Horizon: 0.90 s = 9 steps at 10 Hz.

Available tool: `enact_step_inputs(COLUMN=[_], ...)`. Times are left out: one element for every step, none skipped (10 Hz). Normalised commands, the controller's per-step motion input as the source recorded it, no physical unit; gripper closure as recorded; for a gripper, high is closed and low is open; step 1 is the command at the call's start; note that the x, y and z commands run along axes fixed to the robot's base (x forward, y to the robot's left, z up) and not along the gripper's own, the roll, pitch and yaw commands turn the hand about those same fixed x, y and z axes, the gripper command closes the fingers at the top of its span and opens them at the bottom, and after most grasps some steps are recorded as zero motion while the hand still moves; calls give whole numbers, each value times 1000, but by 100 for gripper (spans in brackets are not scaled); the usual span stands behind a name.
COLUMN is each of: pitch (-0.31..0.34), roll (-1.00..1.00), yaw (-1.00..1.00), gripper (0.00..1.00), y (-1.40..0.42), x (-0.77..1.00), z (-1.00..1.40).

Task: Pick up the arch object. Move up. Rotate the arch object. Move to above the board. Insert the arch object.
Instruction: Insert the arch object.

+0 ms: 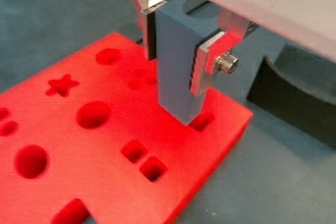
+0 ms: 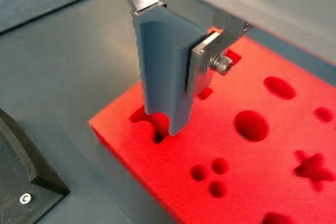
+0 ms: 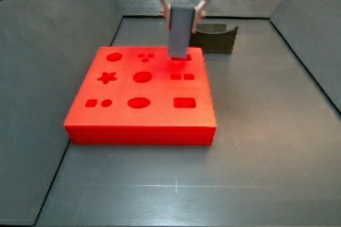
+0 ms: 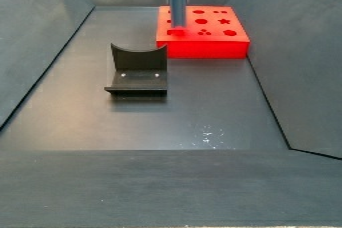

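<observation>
The arch object (image 1: 178, 66) is a slender grey-blue bar, held upright. My gripper (image 1: 180, 46) is shut on it, with one silver finger (image 1: 210, 63) on each side. It also shows in a wrist view (image 2: 164, 71) with the gripper (image 2: 171, 36) around it. Its lower end meets a hole near one edge of the red board (image 1: 79, 154), (image 2: 262, 159). How deep it sits I cannot tell. In both side views the arch object (image 3: 178, 34), (image 4: 174, 7) stands over the board (image 3: 144, 116), (image 4: 203, 42), under the gripper (image 3: 181, 7).
The dark fixture (image 4: 136, 70) stands on the grey floor apart from the board; it also shows in a side view (image 3: 213, 38) behind the board. Grey sloping walls (image 4: 40, 62) ring the floor.
</observation>
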Motion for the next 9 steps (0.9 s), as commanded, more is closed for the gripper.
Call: enact_step_inputs(pitch=[70,43,60,0,-67,-37,-47,0,0], roll=[113,41,114,100,41,57,30,-34,-263], yaw=[0,0,0,123,323,326,183,191,54], gripper=[100,100,100,100,100,100,100,100,100], y=[71,54,83,163,180,149,103,0,-80], x=[191,234,194,0,-134,-86,-363,-160,89], z=[-357,-329,-414,-434,-486,-506,-526,-566,-557])
